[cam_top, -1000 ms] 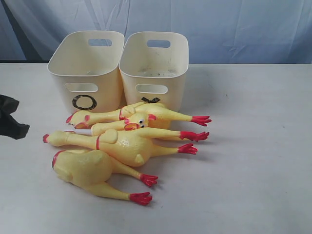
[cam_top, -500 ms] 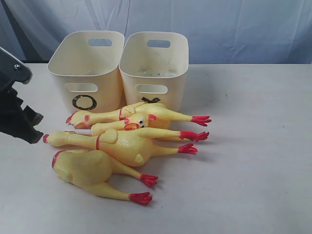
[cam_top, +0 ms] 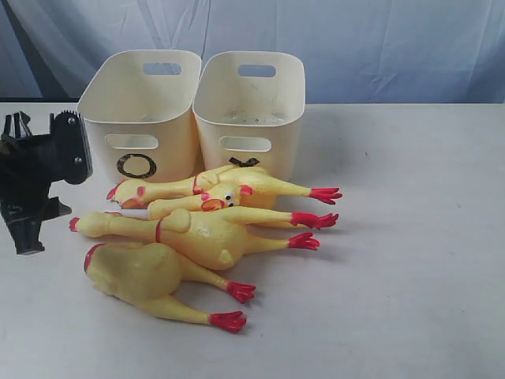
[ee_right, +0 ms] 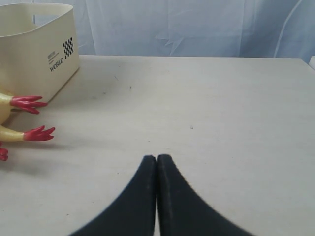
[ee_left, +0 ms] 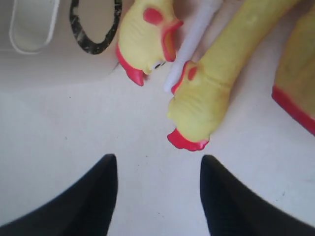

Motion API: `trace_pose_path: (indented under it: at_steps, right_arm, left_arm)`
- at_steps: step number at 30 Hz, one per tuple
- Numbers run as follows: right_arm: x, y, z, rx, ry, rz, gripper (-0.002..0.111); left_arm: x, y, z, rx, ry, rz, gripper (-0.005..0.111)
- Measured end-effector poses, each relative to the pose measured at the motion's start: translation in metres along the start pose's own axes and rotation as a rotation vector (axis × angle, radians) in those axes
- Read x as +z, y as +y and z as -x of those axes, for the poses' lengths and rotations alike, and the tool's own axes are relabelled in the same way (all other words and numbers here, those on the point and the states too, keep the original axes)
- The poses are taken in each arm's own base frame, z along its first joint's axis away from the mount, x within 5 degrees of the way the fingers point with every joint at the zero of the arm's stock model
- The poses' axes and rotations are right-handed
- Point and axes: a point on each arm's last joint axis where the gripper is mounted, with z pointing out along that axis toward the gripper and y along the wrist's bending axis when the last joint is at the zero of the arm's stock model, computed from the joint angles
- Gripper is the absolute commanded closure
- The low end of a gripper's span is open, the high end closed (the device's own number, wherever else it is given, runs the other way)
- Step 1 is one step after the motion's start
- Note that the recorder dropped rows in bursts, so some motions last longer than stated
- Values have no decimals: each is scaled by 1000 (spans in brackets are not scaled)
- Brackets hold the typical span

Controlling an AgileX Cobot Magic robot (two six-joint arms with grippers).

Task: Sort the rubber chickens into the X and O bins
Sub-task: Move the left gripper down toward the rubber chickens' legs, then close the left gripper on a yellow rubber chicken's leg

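Note:
Four yellow rubber chickens lie in a pile in front of the two cream bins. The O bin [cam_top: 138, 110] is on the left and the X bin [cam_top: 251, 106] on the right, its mark half hidden behind the rear chicken [cam_top: 252, 183]. The small slim chicken [cam_top: 217, 199] lies behind the middle long-necked one [cam_top: 201, 237]; the nearest chicken [cam_top: 146, 272] lies in front. My left gripper [cam_top: 33, 227] [ee_left: 157, 160] is open and empty, just short of the middle chicken's head [ee_left: 197, 103]. The rear chicken's head [ee_left: 147, 34] lies beside the O mark [ee_left: 96, 24]. My right gripper [ee_right: 157, 158] is shut and empty over bare table.
A white stick [ee_left: 192, 44] lies between the two chicken heads. The right wrist view shows the X bin's side wall [ee_right: 39, 46] and three red chicken feet [ee_right: 29, 103] off to one side. Pale blue cloth hangs behind the table [cam_top: 410, 276].
My left arm has come further into the exterior view from the left edge and now sits beside the chickens' heads. The chickens and bins have not moved.

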Motion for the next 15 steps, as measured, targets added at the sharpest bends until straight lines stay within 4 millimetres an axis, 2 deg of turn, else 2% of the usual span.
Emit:
trace_pose_path:
  at_steps: [4,11,15]
  right_arm:
    - [0,0,0,0,0,0,108]
    - [0,0,0,2,0,1,108]
    - [0,0,0,4,0,1,108]
  left_arm:
    - [11,-3,3,95,-2,-14,58]
    - [27,-14,23,282,-37,-34,58]
    - [39,-19,21,370,-13,-71,58]
